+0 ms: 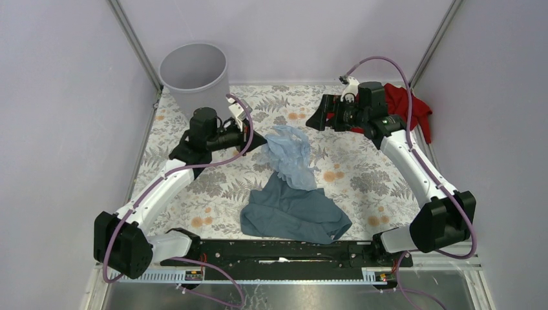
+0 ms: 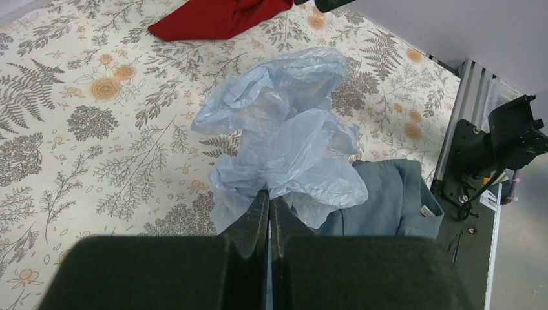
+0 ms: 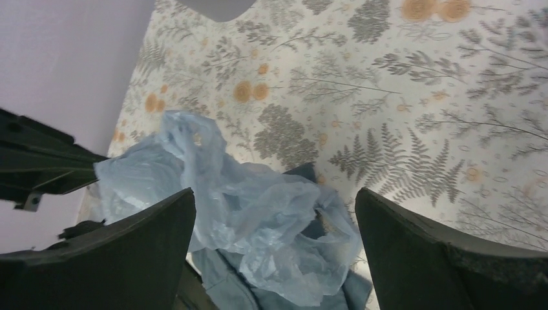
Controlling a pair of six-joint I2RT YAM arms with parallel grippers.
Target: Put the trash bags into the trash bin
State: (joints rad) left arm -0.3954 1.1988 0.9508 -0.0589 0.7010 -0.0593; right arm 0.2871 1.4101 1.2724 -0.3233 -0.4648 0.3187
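Pale-blue crinkly plastic, the trash bag [image 1: 291,154] hangs from the left claw above the middle of the floral bench [image 1: 362,174], its lower folds overlapping the slate-blue cloth [image 1: 294,213]. The left claw [image 2: 268,195] has its fingers pressed together on the bag's edge, pinching it. The right claw [image 3: 274,194] hangs with jaws spread wide, holding nothing. The light-grey trash bin [image 1: 205,97] stands upright at the far left corner, apart from the bag. A red cloth [image 1: 413,106] lies far right.

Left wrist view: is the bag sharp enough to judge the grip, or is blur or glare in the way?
Left wrist: bag crisp, no glare; near jaws dark and soft. Right wrist: bag sharp, jaws blurred. Top external: even light, faint shadows.
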